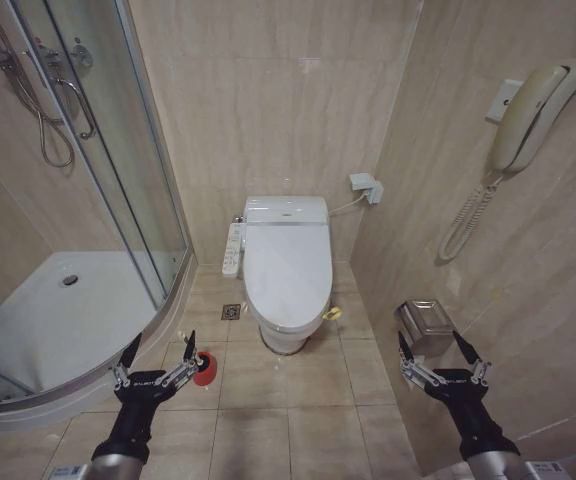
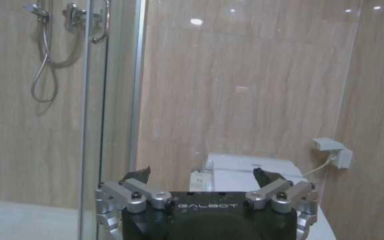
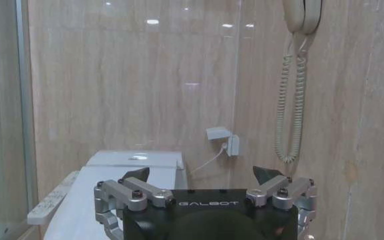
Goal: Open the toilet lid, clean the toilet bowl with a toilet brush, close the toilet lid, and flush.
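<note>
The toilet lid (image 1: 287, 270) lies shut over the toilet bowl (image 1: 286, 338), which stands against the back wall with a white button panel (image 1: 232, 248) at its side. The bowl's inside is hidden under the lid. A round red cup holder (image 1: 204, 368) sits on the floor tiles in front and to the left of the toilet; the toilet brush itself is hard to make out. My left gripper (image 1: 161, 350) hovers open just left of the red cup. My right gripper (image 1: 433, 350) is open at the lower right, near the side wall. Both hold nothing.
A curved glass shower enclosure (image 1: 118, 180) with a white tray (image 1: 58, 320) takes up the left side. On the right wall hang a phone handset (image 1: 528, 115) and a metal paper holder (image 1: 423, 322). A floor drain (image 1: 231, 312) lies left of the bowl.
</note>
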### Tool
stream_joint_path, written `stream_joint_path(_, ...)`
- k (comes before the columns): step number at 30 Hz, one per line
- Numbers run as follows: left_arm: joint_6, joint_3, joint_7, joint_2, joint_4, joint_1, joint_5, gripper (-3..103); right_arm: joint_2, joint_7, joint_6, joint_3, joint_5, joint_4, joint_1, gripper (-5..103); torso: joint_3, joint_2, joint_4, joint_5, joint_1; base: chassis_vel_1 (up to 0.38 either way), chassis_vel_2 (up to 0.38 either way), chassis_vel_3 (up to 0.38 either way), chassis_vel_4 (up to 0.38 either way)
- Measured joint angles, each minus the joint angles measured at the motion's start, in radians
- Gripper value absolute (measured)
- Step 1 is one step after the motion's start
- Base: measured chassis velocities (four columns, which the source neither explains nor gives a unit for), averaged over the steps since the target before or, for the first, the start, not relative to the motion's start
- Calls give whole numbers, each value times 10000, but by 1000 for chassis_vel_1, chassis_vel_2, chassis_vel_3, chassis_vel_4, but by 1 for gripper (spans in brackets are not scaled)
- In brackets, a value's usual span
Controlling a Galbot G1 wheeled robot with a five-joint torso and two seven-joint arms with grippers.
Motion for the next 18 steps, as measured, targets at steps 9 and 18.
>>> stream_joint_path(9,-103,-1,-139,47,47,285,-7,100,0,0,0,0,0,0,0,100,0,0,0,-1,0,0,0,0,0)
stream_joint_path(18,-59,-81,-123,204,145,283,218,100,0,0,0,0,0,0,0,100,0,0,0,-1,0,0,0,0,0)
